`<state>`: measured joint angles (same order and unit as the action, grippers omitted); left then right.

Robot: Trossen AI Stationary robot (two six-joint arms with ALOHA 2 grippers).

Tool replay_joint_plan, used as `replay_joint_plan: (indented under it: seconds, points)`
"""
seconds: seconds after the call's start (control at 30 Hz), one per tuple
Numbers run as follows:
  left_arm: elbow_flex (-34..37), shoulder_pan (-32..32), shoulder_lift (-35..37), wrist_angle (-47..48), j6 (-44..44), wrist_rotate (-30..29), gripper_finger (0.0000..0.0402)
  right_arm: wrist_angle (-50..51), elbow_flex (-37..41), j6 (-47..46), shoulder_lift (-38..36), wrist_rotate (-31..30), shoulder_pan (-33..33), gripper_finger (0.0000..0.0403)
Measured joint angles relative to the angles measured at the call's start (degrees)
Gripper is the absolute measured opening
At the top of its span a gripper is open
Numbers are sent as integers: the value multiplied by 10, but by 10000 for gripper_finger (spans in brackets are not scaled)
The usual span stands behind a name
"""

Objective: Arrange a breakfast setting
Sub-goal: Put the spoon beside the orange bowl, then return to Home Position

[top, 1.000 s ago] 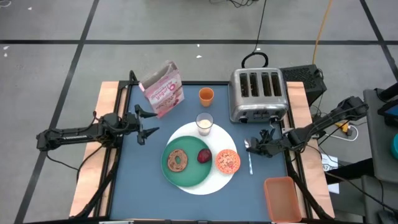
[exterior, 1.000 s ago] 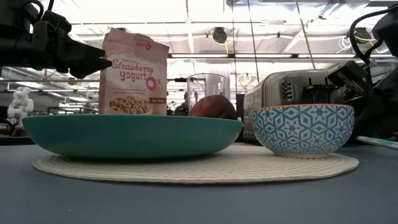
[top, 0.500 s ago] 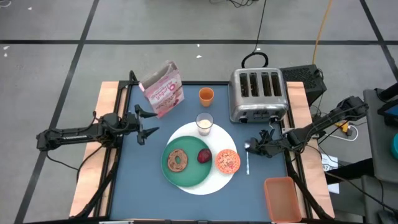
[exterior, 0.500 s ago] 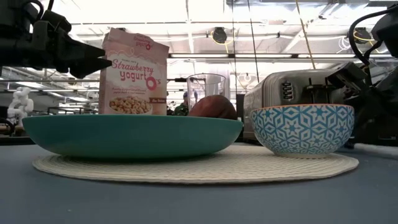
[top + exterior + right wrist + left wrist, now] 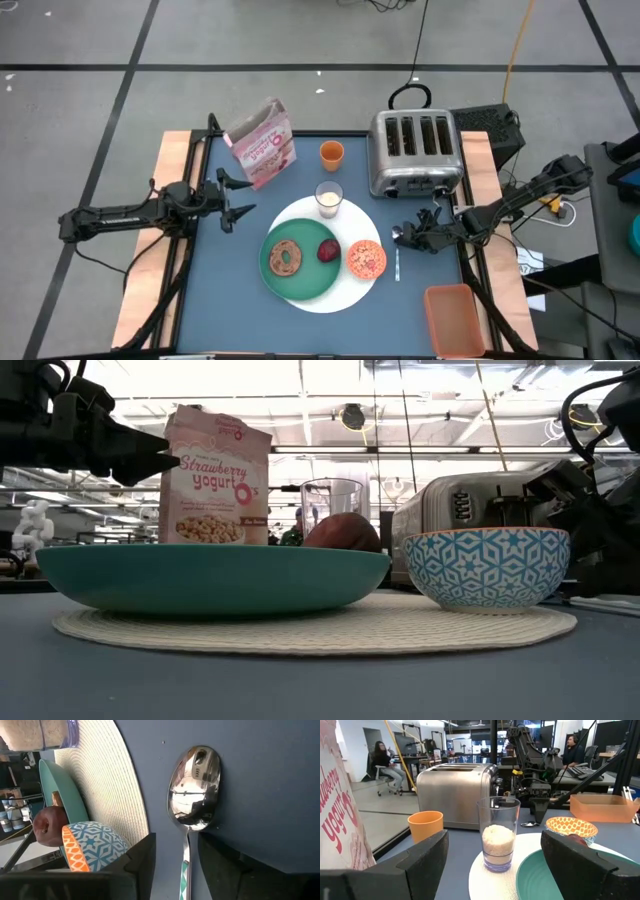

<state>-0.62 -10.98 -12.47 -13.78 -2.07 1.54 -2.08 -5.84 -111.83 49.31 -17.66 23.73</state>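
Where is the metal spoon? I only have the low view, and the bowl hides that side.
Observer: The metal spoon lies flat on the blue table, just right of the white round mat.
Operator: Is the right gripper holding it?
Observer: No; the right gripper is open, its fingers on either side of the handle.
Operator: And the left arm?
Observer: The left gripper hovers open beside the pink cereal box.

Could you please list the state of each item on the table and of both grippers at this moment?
Milk glass: upright, partly filled.
Orange cup: upright.
Cereal box: standing.
Bagel: on green plate.
Dark red fruit: on plate.
Patterned bowl: on white mat, filled.
Metal spoon: flat on table.
Toaster: slots empty.
Left gripper: open, empty.
Right gripper: astride spoon.
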Motion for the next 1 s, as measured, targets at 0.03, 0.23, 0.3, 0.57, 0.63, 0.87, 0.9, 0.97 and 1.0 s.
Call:
replay_joint_plan:
  seconds: [0.03,0.23,0.3,0.57,0.63,0.87,0.9,0.97,1.0]
  points:
    - [0,0,0,0,0,0,321,1,0,0,-2,4,0,141]
    - [0,0,0,0,-4,0,322,3,2,27,-37,90,0,141]
    - [0,0,0,0,-4,0,322,4,2,29,-55,90,0,141]
    - [0,0,0,0,-3,0,322,1,2,77,-145,87,0,141]
    - [0,0,0,0,-3,0,321,1,2,96,-168,87,0,141]
    - [0,0,0,-3,-5,0,322,-51,2,163,-247,84,0,141]
    - [0,0,0,-4,-4,0,321,-74,2,178,-256,79,0,141]
    - [0,0,0,-4,-4,0,322,-132,2,224,-271,63,-1,141]
    - [0,0,0,-5,-4,0,321,-167,2,256,-277,52,-1,141]
